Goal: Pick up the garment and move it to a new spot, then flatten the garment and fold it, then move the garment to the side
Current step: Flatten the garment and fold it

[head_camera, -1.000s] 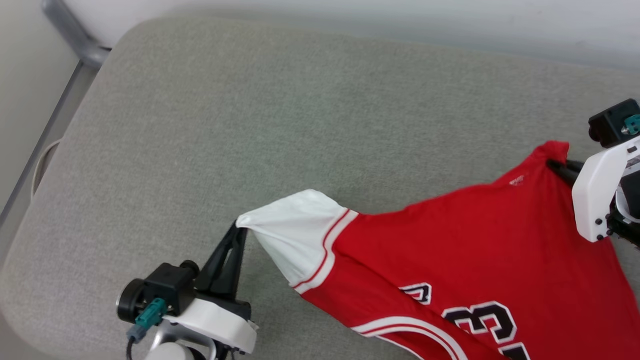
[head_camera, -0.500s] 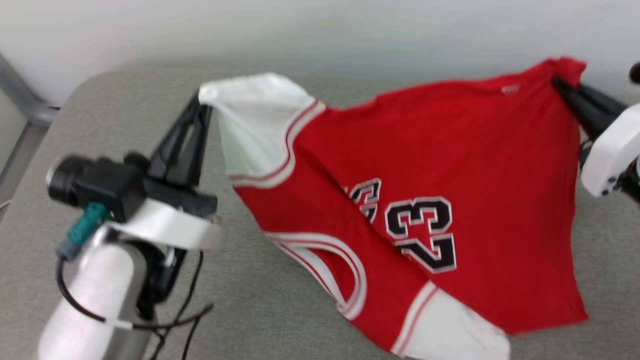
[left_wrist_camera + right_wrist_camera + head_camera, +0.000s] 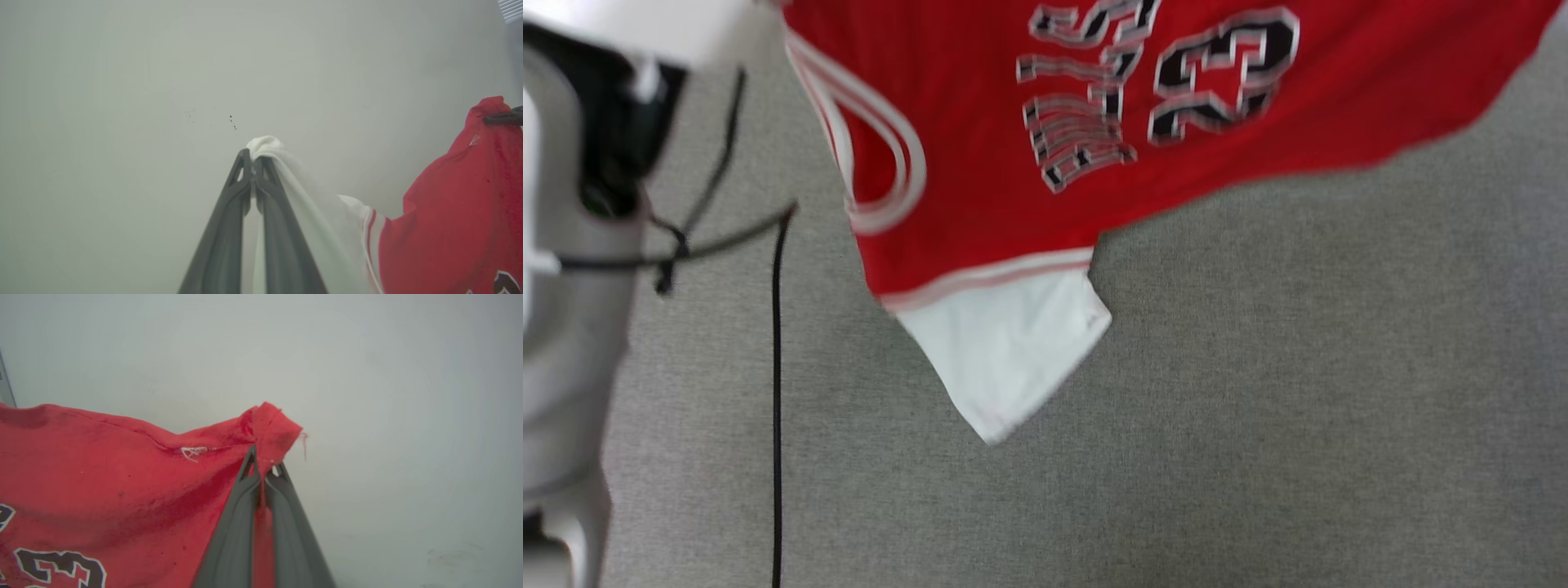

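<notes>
– Currently, where is the garment point(image 3: 980, 163)?
– Suspended by two corners and spread over the grey cushion point(image 3: 1258, 392). One white sleeve point(image 3: 1005, 359) hangs lowest. The black, white-outlined numerals appear sideways in the head view, which is blurred.
– Left gripper point(image 3: 252, 157) condition?
– Fingers pinched together on the bunched tip of the other white sleeve, in front of a pale wall point(image 3: 122, 81).
– Right gripper point(image 3: 263, 465) condition?
– Fingers clamped on a red hem corner, near a small white logo point(image 3: 194, 451).
– Surroundings?
– Pale left forearm point(image 3: 564, 343) and a black cable point(image 3: 776, 408) at the head view's left edge.

Left tool point(image 3: 253, 158) tight on garment point(image 3: 433, 232)
</notes>
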Motion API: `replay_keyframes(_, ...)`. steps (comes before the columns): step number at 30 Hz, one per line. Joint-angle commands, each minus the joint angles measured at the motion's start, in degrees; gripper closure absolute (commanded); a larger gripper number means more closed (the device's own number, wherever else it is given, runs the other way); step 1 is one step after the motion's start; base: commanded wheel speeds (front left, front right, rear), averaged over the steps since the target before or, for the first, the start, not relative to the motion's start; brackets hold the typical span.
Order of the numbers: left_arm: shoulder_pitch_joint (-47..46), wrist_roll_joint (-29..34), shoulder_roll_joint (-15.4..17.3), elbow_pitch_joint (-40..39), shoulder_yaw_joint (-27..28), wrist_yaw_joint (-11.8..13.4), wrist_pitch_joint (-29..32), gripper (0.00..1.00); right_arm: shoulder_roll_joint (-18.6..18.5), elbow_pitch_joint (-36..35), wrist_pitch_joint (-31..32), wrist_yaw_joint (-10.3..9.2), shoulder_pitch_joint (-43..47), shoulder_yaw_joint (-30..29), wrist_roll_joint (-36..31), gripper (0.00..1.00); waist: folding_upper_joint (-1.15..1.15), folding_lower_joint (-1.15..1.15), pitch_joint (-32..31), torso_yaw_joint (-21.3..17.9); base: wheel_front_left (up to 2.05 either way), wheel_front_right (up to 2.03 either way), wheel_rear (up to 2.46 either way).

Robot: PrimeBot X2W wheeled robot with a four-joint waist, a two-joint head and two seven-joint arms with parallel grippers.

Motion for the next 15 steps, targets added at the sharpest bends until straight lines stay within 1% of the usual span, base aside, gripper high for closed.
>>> replay_keyframes(1, -2.7, 0.5, 0.5, 0.9, 0.0, -0.3, 0.2, 1.0, 0.6, 0.4, -0.1, -0.08, -2.6, -0.2, -0.7, 1.0, 0.0, 0.0, 3.1, -0.9, 0.0, 0.0, 0.0)
replay_keyframes(7, -20.1, 0.8, 0.9, 9.6, -1.4, -2.1, 1.7, 1.0, 2.5, 5.9, -0.6, -0.08, -16.9, 0.6, -4.4, 1.0, 0.0, 0.0, 8.6, -2.0, 0.0, 0.0, 0.0)
replay_keyframes(15, -40.5, 1.0, 0.8, 22.6, -4.0, -2.8, -1.0, 1.0, 4.6, 16.4, -5.0, -0.08, -34.9, 1.6, -9.0, 1.0, 0.0, 0.0, 13.0, -3.0, 0.0, 0.0, 0.0)
